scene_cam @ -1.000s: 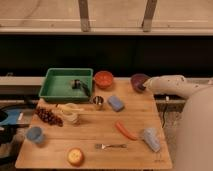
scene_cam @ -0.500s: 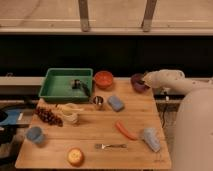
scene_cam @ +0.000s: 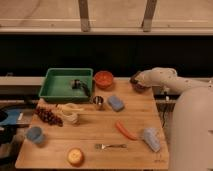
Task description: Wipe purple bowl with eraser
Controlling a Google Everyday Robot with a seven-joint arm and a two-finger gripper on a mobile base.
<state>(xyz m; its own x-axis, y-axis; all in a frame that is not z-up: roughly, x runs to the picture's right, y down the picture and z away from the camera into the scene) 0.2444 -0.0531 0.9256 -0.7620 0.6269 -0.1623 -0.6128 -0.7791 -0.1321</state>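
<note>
The purple bowl (scene_cam: 140, 88) stands at the back right of the wooden table (scene_cam: 95, 127), right of the orange-red bowl (scene_cam: 104, 78). My gripper (scene_cam: 135, 79) reaches in from the right on the white arm and sits over the bowl's left rim, covering much of it. A small dark block, the eraser (scene_cam: 134, 77), shows at its tip, pressed at the bowl's upper left edge. The gripper is shut on it.
A green tray (scene_cam: 56, 91) with a dark item sits at the back left. A metal cup (scene_cam: 98, 101), light-blue pad (scene_cam: 116, 103), carrot (scene_cam: 125, 130), fork (scene_cam: 110, 146), pale blue object (scene_cam: 151, 138), grapes (scene_cam: 47, 116), blue cup (scene_cam: 34, 135) and orange fruit (scene_cam: 75, 156) lie around.
My gripper has moved left, from the right side of the purple bowl to over its left rim, covering more of the bowl. Nothing else on the table has moved.
</note>
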